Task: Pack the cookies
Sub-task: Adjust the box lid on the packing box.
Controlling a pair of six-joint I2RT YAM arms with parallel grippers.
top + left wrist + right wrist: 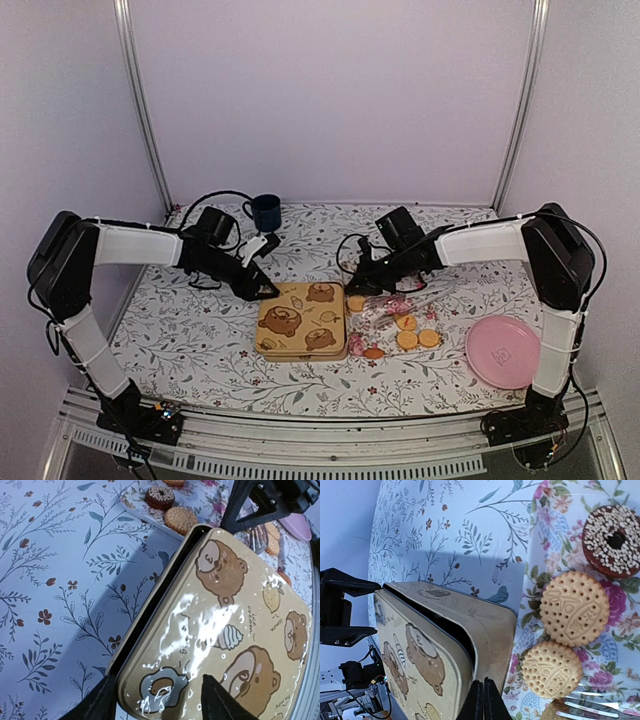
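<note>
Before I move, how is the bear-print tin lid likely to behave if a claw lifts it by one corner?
The tin lid is probably stiff: it stands raised off the base without sagging. Its glossy top, streaked with glare, looks slippery, so it may slip when gripped. It looks thin and light, so it could swing if held by one corner.

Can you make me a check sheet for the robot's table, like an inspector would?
Surface: floral tablecloth, flat.
Job's things: cookies lie beside the bear tin; its lid sits ajar.
Clutter: blue mug at the back; pink plate at the right.
Grippers: left gripper straddles the tin's corner, grip unclear; right gripper, fingers shut, at the tin's rim.
Cables: black cables loop near each wrist.
Surroundings: plain walls, metal posts.
</note>
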